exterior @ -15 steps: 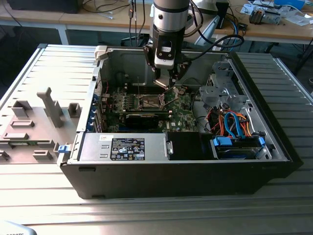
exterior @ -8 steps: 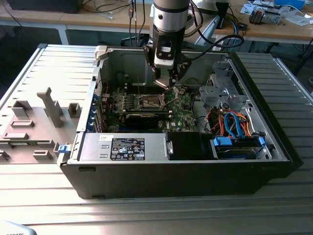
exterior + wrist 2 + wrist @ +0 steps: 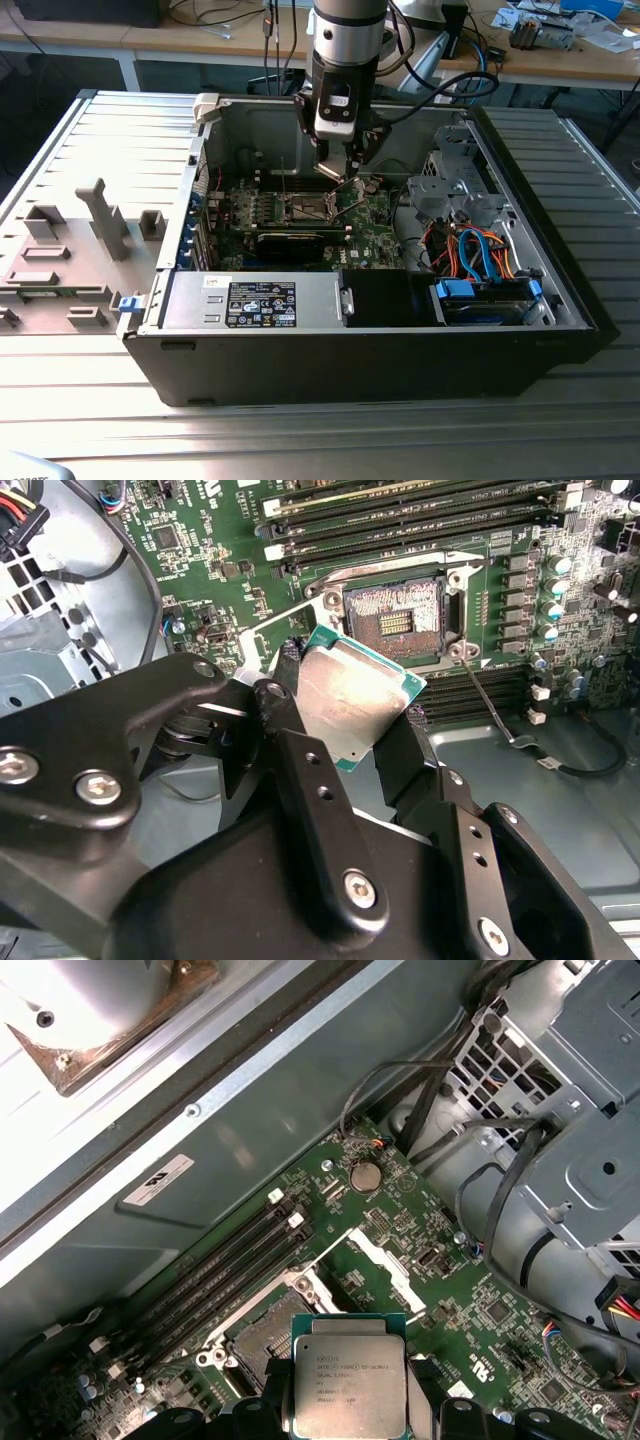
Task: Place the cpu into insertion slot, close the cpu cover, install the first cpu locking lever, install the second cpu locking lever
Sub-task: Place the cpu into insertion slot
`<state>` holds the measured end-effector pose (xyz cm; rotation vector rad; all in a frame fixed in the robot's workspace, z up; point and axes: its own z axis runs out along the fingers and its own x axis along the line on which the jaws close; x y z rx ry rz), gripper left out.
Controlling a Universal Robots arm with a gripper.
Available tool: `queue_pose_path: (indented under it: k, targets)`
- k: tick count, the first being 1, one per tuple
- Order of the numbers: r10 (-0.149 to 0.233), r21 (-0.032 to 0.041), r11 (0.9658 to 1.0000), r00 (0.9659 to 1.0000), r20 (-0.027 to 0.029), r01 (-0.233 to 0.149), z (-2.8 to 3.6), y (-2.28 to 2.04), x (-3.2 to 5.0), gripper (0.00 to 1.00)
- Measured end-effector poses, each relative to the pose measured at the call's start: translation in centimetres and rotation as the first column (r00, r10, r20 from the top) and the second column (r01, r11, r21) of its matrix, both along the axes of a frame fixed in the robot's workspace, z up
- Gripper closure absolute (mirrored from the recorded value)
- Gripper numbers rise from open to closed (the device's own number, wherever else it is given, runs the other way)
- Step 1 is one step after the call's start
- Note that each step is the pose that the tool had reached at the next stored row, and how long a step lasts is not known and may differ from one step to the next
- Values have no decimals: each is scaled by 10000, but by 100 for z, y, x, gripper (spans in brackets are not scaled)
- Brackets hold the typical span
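Note:
My gripper (image 3: 346, 168) hangs inside the open computer case, shut on the cpu (image 3: 352, 694), a flat square chip with a pale silver top and a green edge. Its black fingers (image 3: 285, 715) clamp the chip on two opposite sides. The chip is tilted and held in the air just beside the insertion slot (image 3: 396, 620), a dark square socket with a silvery rim on the green motherboard. In the first wrist view the cpu (image 3: 350, 1380) sits just off the insertion slot (image 3: 262, 1336). The cpu cover (image 3: 386, 1266) stands swung open next to the socket. A thin locking lever (image 3: 492, 708) sticks out, released.
Long black memory slots (image 3: 400, 520) run beside the socket. Coloured cables and a drive cage (image 3: 470, 250) fill the exterior view's right side of the case. A grey box (image 3: 260, 300) with a label lies along the front. A grey fixture (image 3: 100, 220) stands outside to the left.

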<state>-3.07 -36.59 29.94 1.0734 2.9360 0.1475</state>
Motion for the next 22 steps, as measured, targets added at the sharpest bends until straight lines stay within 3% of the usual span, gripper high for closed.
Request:
queue_pose_path:
  k: [22]
  targets:
    - [-269,0,9996,9996,0,269,-6,0,0,46]
